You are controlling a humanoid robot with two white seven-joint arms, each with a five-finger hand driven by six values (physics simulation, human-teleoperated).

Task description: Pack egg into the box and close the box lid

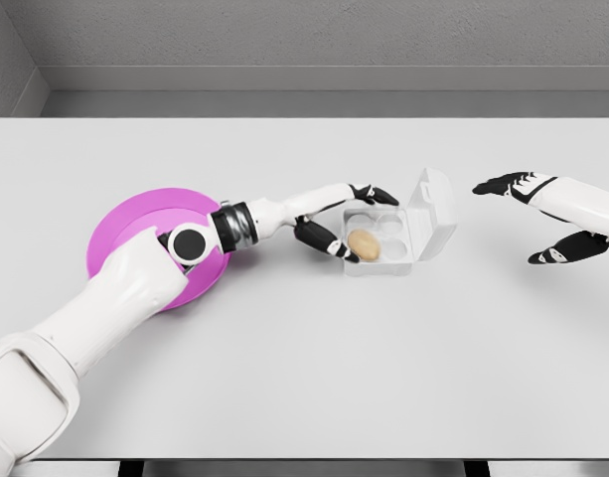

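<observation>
A white egg box sits open on the table, its lid tilted up at the right. A tan egg lies in the front left cup. My left hand reaches in from the left, fingers spread around the box's left side, thumb close to the egg and not gripping it. My right hand hovers open to the right of the lid, apart from it.
A round magenta plate lies at the left, partly under my left forearm. The grey table's far edge stands apart from a wall at the back.
</observation>
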